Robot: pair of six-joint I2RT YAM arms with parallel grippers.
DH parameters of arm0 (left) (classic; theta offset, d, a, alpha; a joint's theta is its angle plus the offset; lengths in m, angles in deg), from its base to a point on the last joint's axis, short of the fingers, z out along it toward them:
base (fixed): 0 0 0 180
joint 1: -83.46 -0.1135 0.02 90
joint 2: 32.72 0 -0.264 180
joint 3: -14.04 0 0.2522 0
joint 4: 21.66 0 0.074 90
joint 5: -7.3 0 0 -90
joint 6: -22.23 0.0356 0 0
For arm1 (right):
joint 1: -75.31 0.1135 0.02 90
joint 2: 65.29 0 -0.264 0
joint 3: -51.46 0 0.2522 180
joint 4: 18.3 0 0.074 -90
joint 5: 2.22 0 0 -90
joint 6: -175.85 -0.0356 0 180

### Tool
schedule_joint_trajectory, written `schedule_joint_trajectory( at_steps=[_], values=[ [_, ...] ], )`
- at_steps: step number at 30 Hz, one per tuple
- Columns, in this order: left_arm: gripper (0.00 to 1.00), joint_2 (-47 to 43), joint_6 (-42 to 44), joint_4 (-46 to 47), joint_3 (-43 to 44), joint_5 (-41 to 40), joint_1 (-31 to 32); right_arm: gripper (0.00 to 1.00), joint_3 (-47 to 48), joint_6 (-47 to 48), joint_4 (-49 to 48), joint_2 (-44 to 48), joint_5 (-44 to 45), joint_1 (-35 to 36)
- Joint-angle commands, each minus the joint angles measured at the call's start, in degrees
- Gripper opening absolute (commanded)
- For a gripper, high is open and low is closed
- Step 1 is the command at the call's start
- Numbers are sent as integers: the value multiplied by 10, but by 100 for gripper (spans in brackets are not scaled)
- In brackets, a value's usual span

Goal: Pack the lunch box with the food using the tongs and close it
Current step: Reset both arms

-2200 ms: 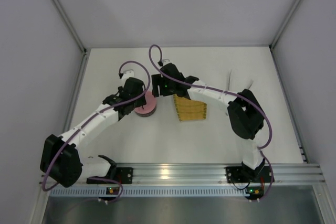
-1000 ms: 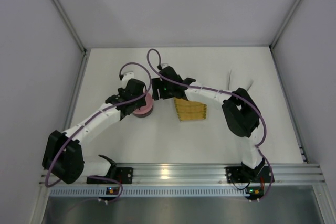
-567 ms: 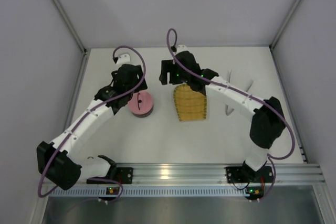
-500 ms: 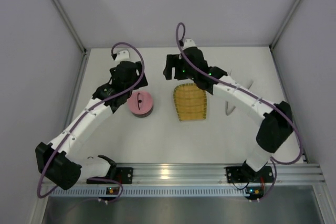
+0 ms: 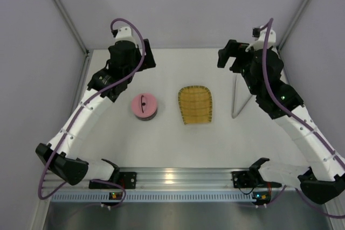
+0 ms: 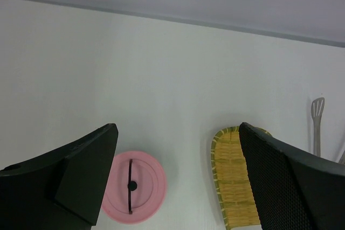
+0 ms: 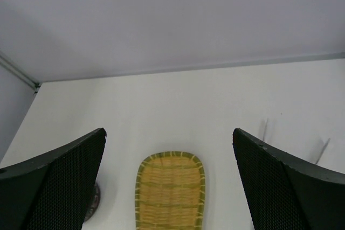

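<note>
The lunch box [image 5: 144,106] stands left of centre with its pink lid [image 6: 132,187] on; only its steel edge [image 7: 92,203] shows in the right wrist view. The tongs [image 5: 240,95] lie on the table at the right, and their flat tip [image 6: 317,106] shows in the left wrist view. The food is out of view. My left gripper [image 5: 144,57] hangs open high over the back left, well clear of the lid, with nothing between its fingers [image 6: 81,181]. My right gripper [image 5: 230,57] is open over the back right, above the tongs' far end, its fingers [image 7: 285,176] empty.
A yellow woven tray [image 5: 195,104] with nothing on it lies at the centre, between the lunch box and the tongs. White walls close in the table at the back and both sides. An aluminium rail [image 5: 178,176] carries the arm bases at the near edge.
Both grippers have lifted off the lunch box, opened wide and drawn back and apart toward the back corners. The pink lid stays on the box. Tray and tongs are uncovered.
</note>
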Motion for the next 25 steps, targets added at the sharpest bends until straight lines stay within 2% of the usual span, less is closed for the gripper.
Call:
schedule_joint_trajectory(
  at_steps=[1,9,25],
  values=[
    [99,4,24,-21,20,5,-2,100,-34,21,38,17,72,-3],
    [99,-7,24,-8,1,6,-3,99,-39,23,53,21,86,-5],
    [99,-9,35,2,-6,8,-2,99,-50,9,31,3,53,-13]
  ],
)
